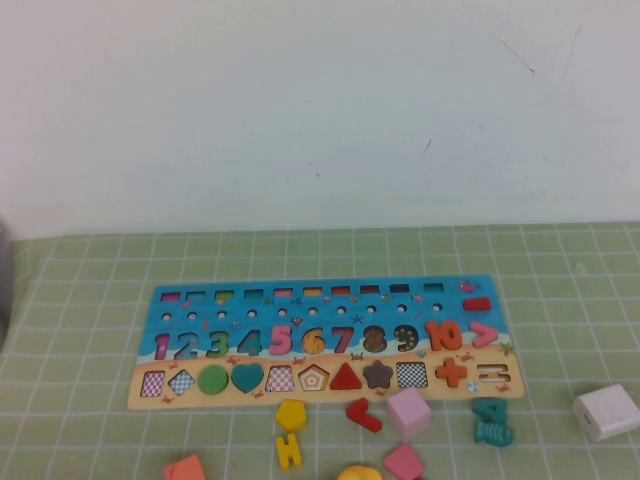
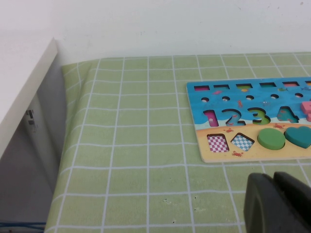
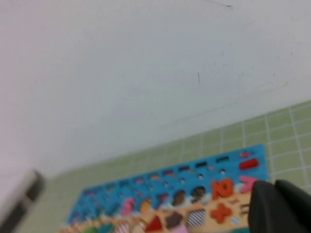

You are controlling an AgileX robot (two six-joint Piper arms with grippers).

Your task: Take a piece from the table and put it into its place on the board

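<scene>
We judge the pick not yet begun: the piece [image 1: 358, 472] lies on the counter [image 1: 80, 400] nearside of the board [image 1: 320, 290], its place [image 1: 313, 341] vacant. Left gripper [image 2: 273, 179] hovers off the board's left end and right gripper [image 3: 275, 187] off its right end, both with fingers together and empty. Next we reach for the piece.

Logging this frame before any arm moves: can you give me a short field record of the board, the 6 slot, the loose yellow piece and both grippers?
board: flat on the table
6 recess: between pink 5 and 7; looks unfilled
yellow piece: on the cloth in front of the board, cut off by the frame, shape unclear
left gripper: over the cloth by the board's left end
right gripper: raised, near the board's right end
</scene>
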